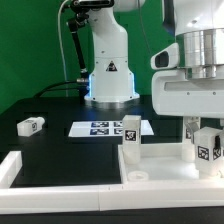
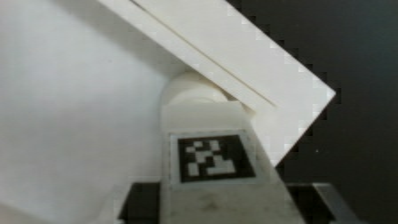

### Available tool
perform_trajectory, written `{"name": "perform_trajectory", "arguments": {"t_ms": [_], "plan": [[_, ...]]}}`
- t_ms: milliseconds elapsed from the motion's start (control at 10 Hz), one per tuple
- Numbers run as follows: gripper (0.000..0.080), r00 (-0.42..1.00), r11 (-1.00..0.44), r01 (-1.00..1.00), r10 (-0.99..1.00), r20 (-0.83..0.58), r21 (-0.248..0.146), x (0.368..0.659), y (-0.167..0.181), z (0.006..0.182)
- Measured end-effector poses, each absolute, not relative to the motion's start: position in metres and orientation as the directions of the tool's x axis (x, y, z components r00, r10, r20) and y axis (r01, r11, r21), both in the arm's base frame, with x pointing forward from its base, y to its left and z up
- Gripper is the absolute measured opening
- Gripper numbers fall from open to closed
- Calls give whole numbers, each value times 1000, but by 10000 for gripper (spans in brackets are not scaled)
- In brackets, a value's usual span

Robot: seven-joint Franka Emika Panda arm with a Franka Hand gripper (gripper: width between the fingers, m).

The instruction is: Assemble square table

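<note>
The white square table top (image 1: 165, 166) lies at the front on the exterior view's right. One tagged white leg (image 1: 130, 135) stands upright at its far-left corner. My gripper (image 1: 205, 135) is shut on a second tagged leg (image 1: 208, 146), held upright at the top's right side. In the wrist view my gripper (image 2: 222, 206) has its dark fingers (image 2: 153, 200) on both sides of this leg (image 2: 214, 140). The leg's far end meets the inside corner of the top's raised rim (image 2: 267, 70). A third leg (image 1: 30, 125) lies loose on the black table at the left.
The marker board (image 1: 100, 128) lies flat behind the upright leg. White angular barrier strips (image 1: 14, 166) run along the left and the front edge. The robot's white base (image 1: 110, 75) stands at the back centre.
</note>
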State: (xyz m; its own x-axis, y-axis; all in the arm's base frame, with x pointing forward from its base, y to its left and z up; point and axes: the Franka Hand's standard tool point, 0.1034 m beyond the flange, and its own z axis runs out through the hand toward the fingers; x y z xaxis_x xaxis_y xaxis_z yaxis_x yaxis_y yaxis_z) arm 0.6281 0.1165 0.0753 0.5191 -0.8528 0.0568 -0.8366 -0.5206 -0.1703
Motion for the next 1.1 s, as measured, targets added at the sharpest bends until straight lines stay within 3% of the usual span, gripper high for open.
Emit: {"name": "perform_trajectory", "arguments": {"t_ms": [400, 600, 700, 800, 900, 1000, 1100], "plan": [[294, 35, -20, -992, -992, -118, -126, 628, 117, 74], [294, -266, 292, -952, -938, -224, -93, 628, 117, 74], [294, -337, 362, -929, -914, -227, -81, 628, 118, 73], [294, -324, 350, -933, -919, -225, -84, 628, 118, 73], [392, -307, 332, -939, -925, -223, -89, 628, 117, 73], [392, -256, 281, -955, -943, -213, -96, 628, 118, 74], [565, -48, 71, -989, -984, -170, -132, 630, 118, 77]]}}
